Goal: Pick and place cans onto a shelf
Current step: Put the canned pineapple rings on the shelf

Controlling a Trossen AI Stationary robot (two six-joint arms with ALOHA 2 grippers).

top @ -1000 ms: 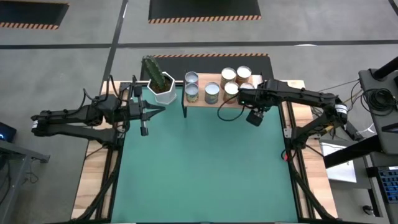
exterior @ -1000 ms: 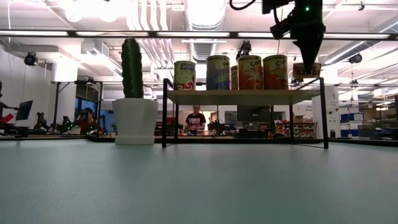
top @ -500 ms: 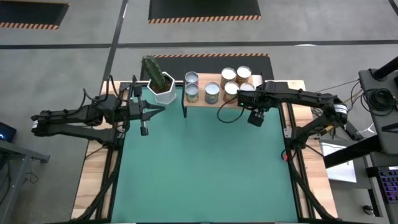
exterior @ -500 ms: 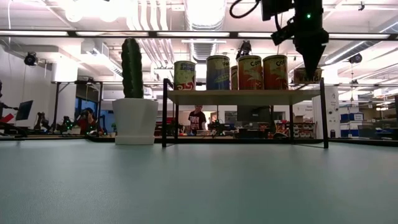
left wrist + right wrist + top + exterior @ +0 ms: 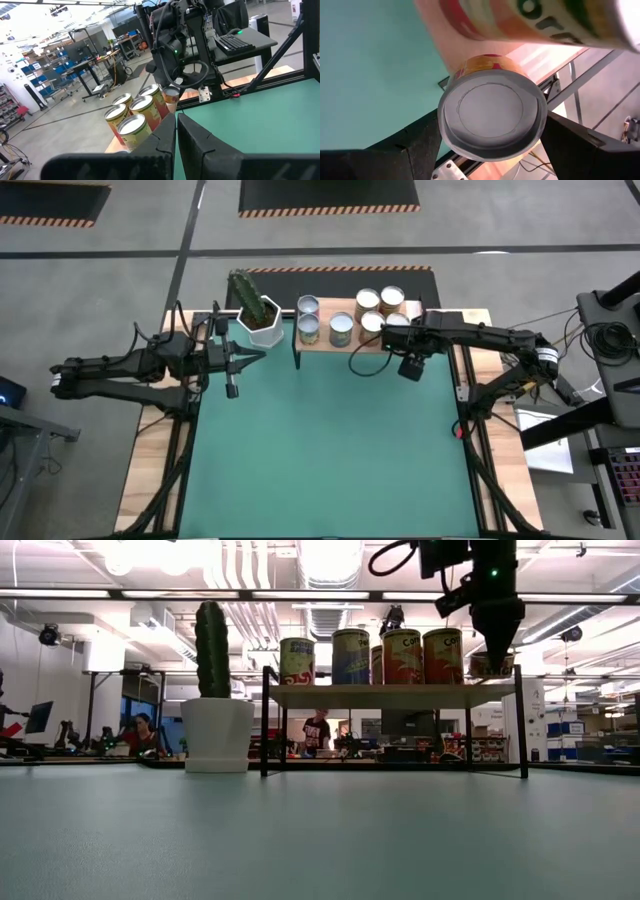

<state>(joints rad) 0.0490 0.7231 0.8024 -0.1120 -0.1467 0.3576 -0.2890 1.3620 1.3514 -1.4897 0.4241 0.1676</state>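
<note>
Right pincer (image 5: 397, 328): it hangs over the right end of the shelf (image 5: 340, 345), pointing down. Its two fingers (image 5: 420, 145) stand wide apart, one on each side of a can (image 5: 492, 112). The right wrist view shows the can's silver top between them. The fingers hold the can.

Left pincer (image 5: 258, 358): its fingers are pressed together and hold nothing. It sits at the left side of the worktop (image 5: 330, 450), just in front of the cactus pot (image 5: 262, 328), well apart from the cans.

Cans: all but one stand upright on the shelf; the right pincer holds that one just above the board. From above, two silver tops (image 5: 308, 305) are at the left end, one (image 5: 341, 323) is in the middle, and a bunch (image 5: 367, 300) is at the right end under the right arm. In the low view the labels are orange, red and blue (image 5: 351, 655).

Shelf: a low light-wood board on thin black legs (image 5: 264, 720). It stands at the far edge of the green worktop, just beside the cactus pot.

Cactus pot: white, with a tall green cactus (image 5: 211, 648) in it.

Room behind: people (image 5: 316, 732) are far off.
</note>
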